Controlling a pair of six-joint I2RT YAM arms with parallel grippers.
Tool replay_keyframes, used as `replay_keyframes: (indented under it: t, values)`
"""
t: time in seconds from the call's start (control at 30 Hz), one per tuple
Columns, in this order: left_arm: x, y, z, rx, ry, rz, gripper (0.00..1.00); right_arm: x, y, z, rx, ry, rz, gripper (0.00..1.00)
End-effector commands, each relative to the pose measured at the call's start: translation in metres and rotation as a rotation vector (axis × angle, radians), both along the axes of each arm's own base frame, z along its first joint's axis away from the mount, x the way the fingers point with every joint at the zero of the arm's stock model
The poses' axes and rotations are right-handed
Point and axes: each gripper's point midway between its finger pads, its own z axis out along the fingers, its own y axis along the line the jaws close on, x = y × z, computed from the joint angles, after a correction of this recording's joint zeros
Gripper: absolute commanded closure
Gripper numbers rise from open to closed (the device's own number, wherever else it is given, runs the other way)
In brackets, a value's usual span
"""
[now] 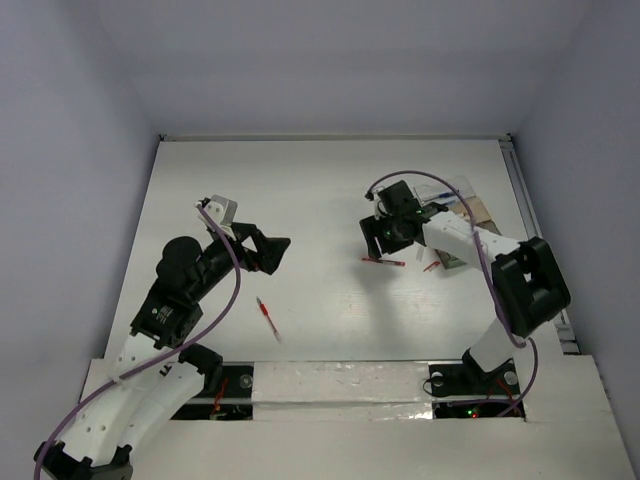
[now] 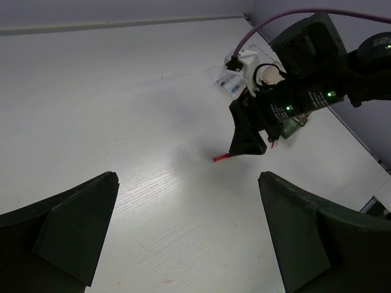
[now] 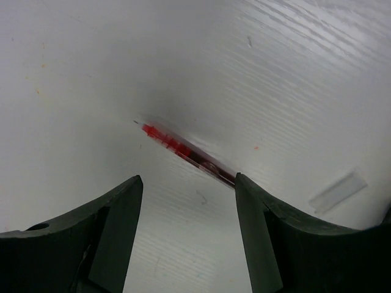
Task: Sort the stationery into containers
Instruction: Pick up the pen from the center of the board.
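Observation:
A red pen [image 1: 384,261] lies on the white table just under my right gripper [image 1: 383,248], which is open and empty. In the right wrist view the pen [image 3: 183,151] lies slantwise just beyond the fingertips, its near end by the right fingertip [image 3: 241,183]. My right gripper [image 3: 187,183] is low over the table. A second red pen [image 1: 266,318] lies at the front centre. My left gripper [image 1: 275,252] is open and empty, held above the table; in its own view [image 2: 189,244] it faces the right gripper [image 2: 247,137] and the pen [image 2: 221,157]. The clear organiser box [image 1: 468,205] is largely hidden behind the right arm.
A small red piece [image 1: 432,265] lies beside the right arm near the box. A thin clear strip [image 3: 337,191] lies on the table right of the right gripper. A rail [image 1: 520,190] runs along the table's right edge.

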Motion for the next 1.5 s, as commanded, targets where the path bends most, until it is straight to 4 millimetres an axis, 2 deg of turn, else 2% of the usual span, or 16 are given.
replay_keyframes:
  t: [0.0,0.03,0.4,0.5,0.6,0.63,0.77,0.83,0.9,0.93,0.97,1.03,1.1,1.2,1.37,1.47]
  values:
    - [-0.001,0.001,0.018,-0.024,-0.047,0.008,0.01,0.011,0.007,0.005,-0.089,-0.040,0.136,0.32]
    - [-0.001,0.001,0.018,-0.024,-0.047,0.008,0.01,0.011,0.005,-0.005,-0.120,-0.017,0.162,0.31]
    - [0.001,0.001,0.015,-0.016,-0.039,0.011,0.01,-0.001,0.018,-0.053,-0.179,0.138,0.314,0.32]
    - [0.001,0.001,0.015,-0.016,-0.039,0.011,0.01,-0.004,0.027,-0.063,-0.154,0.167,0.324,0.46]
    - [0.002,0.001,0.015,-0.017,-0.037,0.013,0.01,-0.004,0.035,-0.071,-0.117,0.177,0.306,0.94]
    - [0.002,0.001,0.015,-0.015,-0.038,0.013,0.01,-0.007,0.035,-0.075,-0.108,0.189,0.292,1.00]
    - [0.002,-0.003,0.012,-0.014,-0.028,-0.007,0.02,0.002,0.049,-0.069,-0.031,0.144,0.239,1.00]
    - [0.000,-0.008,0.010,-0.014,-0.019,-0.042,0.02,0.018,0.064,-0.050,0.050,0.076,0.170,1.00]
    - [-0.002,-0.015,0.005,-0.014,0.001,-0.081,0.03,0.041,0.082,-0.007,0.174,-0.065,0.114,1.00]
    - [-0.002,-0.018,0.004,-0.012,0.007,-0.095,0.04,0.043,0.095,0.014,0.258,-0.097,0.071,1.00]
    - [-0.002,-0.020,0.001,-0.010,0.019,-0.109,0.06,0.040,0.109,0.054,0.368,-0.169,0.085,1.00]
    - [-0.004,-0.025,-0.001,-0.016,0.028,-0.138,0.09,0.038,0.130,0.101,0.580,-0.272,0.054,1.00]
    - [-0.005,-0.028,-0.002,-0.019,0.036,-0.153,0.11,0.019,0.145,0.154,0.743,-0.349,0.086,1.00]
    - [-0.004,-0.028,-0.002,-0.027,0.039,-0.156,0.16,-0.001,0.164,0.203,0.909,-0.422,0.115,1.00]
    - [-0.006,-0.033,-0.004,-0.034,0.049,-0.187,0.23,-0.032,0.186,0.248,1.069,-0.469,0.167,1.00]
    - [-0.008,-0.035,-0.005,-0.038,0.058,-0.201,0.24,-0.043,0.198,0.259,1.121,-0.469,0.203,1.00]
